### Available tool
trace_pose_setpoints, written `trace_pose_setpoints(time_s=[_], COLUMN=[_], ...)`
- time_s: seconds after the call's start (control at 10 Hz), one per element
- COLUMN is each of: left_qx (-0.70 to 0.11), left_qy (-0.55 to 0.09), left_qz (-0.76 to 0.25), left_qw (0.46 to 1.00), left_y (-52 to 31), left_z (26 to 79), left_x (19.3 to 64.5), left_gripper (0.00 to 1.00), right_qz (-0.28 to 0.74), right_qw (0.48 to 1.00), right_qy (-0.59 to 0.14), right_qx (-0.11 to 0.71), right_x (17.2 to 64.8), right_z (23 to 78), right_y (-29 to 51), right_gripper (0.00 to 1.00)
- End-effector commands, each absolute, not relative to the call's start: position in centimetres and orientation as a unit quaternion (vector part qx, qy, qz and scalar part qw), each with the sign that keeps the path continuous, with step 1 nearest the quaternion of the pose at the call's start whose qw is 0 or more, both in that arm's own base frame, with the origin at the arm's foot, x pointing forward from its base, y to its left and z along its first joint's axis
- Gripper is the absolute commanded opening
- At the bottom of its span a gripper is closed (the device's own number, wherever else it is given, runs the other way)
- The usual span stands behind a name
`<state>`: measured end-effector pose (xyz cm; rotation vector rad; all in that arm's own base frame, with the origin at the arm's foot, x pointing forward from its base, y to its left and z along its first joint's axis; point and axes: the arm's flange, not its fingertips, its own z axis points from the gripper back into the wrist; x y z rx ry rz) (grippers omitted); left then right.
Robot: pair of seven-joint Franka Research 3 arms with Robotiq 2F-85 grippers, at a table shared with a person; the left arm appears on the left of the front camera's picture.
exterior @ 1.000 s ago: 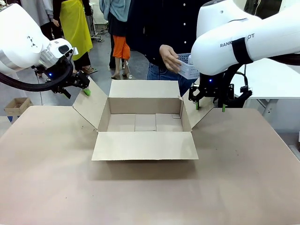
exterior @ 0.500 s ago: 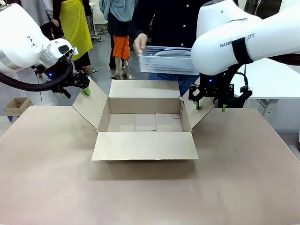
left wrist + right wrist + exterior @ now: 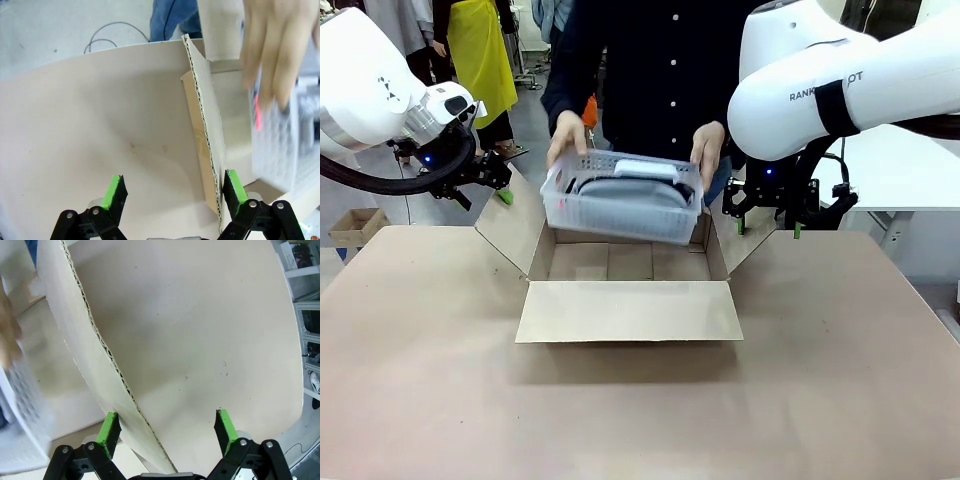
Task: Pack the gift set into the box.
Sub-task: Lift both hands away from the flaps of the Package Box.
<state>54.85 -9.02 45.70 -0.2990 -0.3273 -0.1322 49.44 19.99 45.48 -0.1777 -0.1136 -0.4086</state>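
Across the near part of the brown tabletop, bare surface led up to the open carton, whose near flap leaned out toward the robot. At its sides, both grippers had their fingers spread: the left gripper with one side flap between them, close by one finger, the right gripper likewise astride the opposite flap. Over the carton's far part hung the white perforated basket, slightly tilted, a white pack and a grey item inside. Beyond it stood the person, right hand and left hand at the basket's two ends. Farther back, on the floor, sat a small brown box.
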Motion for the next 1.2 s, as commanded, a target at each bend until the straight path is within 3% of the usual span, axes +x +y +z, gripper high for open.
trace_pose_setpoints(time_s=[0.0,0.9,1.1], left_qx=[-0.141,-0.141,-0.203], left_qy=[-0.165,-0.165,-0.172], left_qz=[-0.061,-0.061,-0.102], left_qw=[0.974,0.974,0.958], left_y=[-8.9,-8.9,-8.3], left_z=[45.8,45.8,48.3], left_x=[54.8,54.8,52.8], left_gripper=[1.0,1.0,1.0], right_qz=[-0.2,-0.2,-0.174], right_qw=[0.973,0.973,0.981], right_qy=[-0.061,-0.061,-0.081], right_qx=[-0.097,-0.097,-0.04], right_x=[49.8,49.8,48.3], right_z=[45.8,45.8,47.8], right_y=[19.9,19.9,19.6], right_gripper=[1.0,1.0,1.0])
